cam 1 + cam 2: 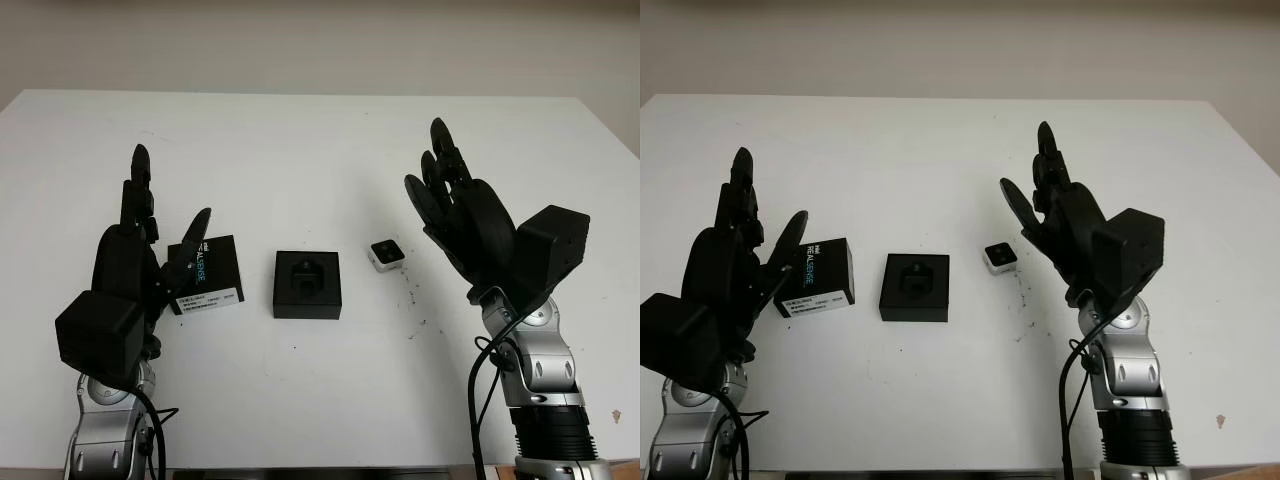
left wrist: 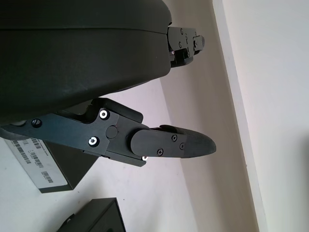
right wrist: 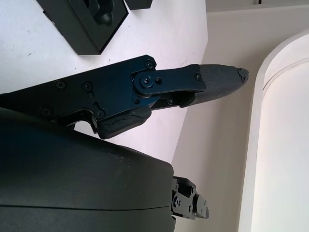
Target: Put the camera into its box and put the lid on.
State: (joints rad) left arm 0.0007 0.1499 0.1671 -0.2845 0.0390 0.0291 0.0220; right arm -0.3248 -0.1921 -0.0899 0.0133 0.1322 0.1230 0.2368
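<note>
"RealSense" in pale print on the black lid (image 1: 207, 273).

You get even, soft light over the matte white tabletop (image 1: 320, 150), with no glare and only faint shadows beside the open black square box (image 1: 307, 284). Up close, the glossy black left hand shell (image 2: 72, 53) blurs slightly.

two head cameras and two wrist cameras.
head pair looks forward and down at the white tabletop (image 1: 320, 150) from slightly offset spots, sharing it; each wrist camera sits close against its own hand's fingers (image 2: 169, 145).
</note>
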